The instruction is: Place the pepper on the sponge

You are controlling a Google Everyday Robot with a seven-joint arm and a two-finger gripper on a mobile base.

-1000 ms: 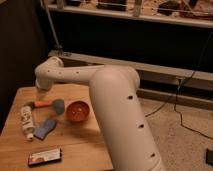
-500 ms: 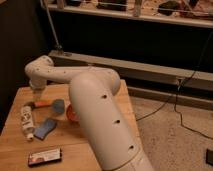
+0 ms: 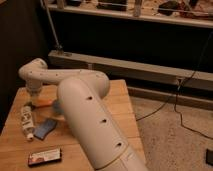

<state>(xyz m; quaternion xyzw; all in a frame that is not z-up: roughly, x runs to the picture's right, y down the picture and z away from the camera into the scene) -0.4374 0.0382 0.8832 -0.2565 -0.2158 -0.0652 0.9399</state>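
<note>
The pepper, a slim orange piece, lies on the wooden table at the back left. My gripper hangs from the bent white wrist over the pepper's left end, above the tabletop; whether it touches the pepper I cannot tell. The sponge, a medium-blue pad, lies flat a little nearer the camera than the pepper, apart from the gripper. My thick white arm sweeps across the middle of the table and hides what lies behind it.
A white bottle lies on its side left of the sponge. A paler grey-blue piece peeks out beside the arm. A dark flat packet lies near the front edge. A metal rail and dark wall stand behind the table.
The arm has swung left and closer to the camera, now covering the orange-red bowl. The wrist shifted slightly left over the pepper's end. Pepper and sponge have not moved.
</note>
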